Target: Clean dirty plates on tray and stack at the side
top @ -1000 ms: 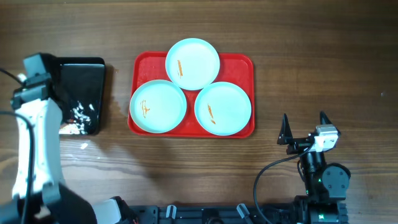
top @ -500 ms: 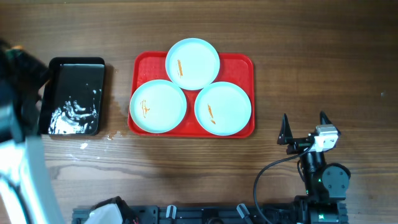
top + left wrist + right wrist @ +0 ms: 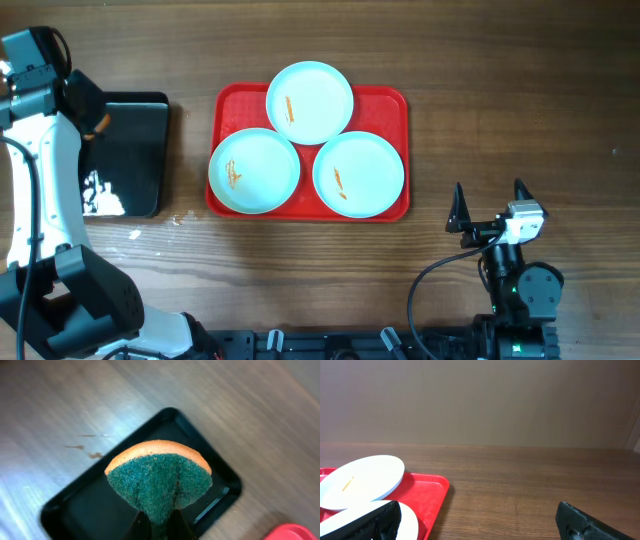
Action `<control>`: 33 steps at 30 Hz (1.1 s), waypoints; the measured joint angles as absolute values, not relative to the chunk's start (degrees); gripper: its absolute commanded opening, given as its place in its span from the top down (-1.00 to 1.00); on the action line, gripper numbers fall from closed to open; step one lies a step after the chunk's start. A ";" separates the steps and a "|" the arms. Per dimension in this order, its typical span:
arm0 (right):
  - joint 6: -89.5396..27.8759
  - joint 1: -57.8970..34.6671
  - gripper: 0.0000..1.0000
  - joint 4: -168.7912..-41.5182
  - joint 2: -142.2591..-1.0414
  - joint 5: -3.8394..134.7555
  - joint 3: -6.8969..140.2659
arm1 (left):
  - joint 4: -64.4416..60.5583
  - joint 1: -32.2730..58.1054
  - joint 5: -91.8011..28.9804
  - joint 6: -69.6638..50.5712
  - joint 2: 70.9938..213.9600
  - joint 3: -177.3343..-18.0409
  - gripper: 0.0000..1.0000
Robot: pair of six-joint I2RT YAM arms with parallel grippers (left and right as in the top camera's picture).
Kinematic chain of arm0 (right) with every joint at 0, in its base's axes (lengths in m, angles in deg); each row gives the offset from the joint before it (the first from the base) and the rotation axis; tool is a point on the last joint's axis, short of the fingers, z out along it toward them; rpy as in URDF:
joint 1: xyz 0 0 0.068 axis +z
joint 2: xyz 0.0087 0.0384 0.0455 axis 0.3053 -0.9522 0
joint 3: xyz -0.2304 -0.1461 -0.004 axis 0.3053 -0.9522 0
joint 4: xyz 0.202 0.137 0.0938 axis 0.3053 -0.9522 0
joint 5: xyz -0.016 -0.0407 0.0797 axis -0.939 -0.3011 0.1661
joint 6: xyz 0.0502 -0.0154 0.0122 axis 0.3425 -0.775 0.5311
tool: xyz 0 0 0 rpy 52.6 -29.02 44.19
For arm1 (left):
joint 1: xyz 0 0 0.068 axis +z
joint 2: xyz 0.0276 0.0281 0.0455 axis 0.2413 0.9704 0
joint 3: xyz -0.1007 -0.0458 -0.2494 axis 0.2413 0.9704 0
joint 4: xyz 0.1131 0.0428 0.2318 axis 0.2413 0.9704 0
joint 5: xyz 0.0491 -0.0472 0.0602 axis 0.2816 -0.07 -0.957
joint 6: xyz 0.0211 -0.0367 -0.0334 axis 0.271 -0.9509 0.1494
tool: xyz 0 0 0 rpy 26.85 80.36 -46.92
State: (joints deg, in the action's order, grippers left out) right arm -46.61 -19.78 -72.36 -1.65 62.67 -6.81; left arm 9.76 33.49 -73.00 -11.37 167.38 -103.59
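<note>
**Left claw** (image 3: 156, 521): pressed together on a sponge (image 3: 159, 477), pinching it at its lower edge. The sponge has an orange body and a green scouring face turned toward the wrist camera.
- Directly beneath claw and sponge: a black bin (image 3: 140, 150) with white wet patches at its near-left corner.
- A few droplets lie on the wooden table (image 3: 520, 80) just beside the bin's near edge.

**Right claw** (image 3: 489, 195): spread wide, holding nothing, well above bare table.

**Tray** (image 3: 385, 100): red, flat on the table. It lies well to the right of the left claw, just past the bin's right side. From the right claw it lies ahead and to the left, near but apart.

**Plates**, three, pale, all on the tray and touching neither claw:
- Far plate (image 3: 310, 103): one orange streak; overhangs the tray's far rim and meets the other two at their rims.
- Near-left plate (image 3: 254, 172): orange smears; the closest plate to the left claw.
- Near-right plate (image 3: 358, 174): one orange smear; the closest plate to the right claw.
</note>
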 measured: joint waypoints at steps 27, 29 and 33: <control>-23.16 -19.78 -0.99 -69.76 -1.65 68.22 -6.81 | 12.08 33.49 -78.47 -8.97 167.38 -103.59 0.92; -0.17 -19.78 -0.99 -71.05 -1.65 72.07 -6.81 | 12.04 33.49 -78.38 -8.97 167.38 -103.59 0.92; 21.87 -19.76 -1.00 -49.04 -2.20 82.10 -6.68 | 12.01 33.49 -78.18 -8.97 167.38 -103.57 0.92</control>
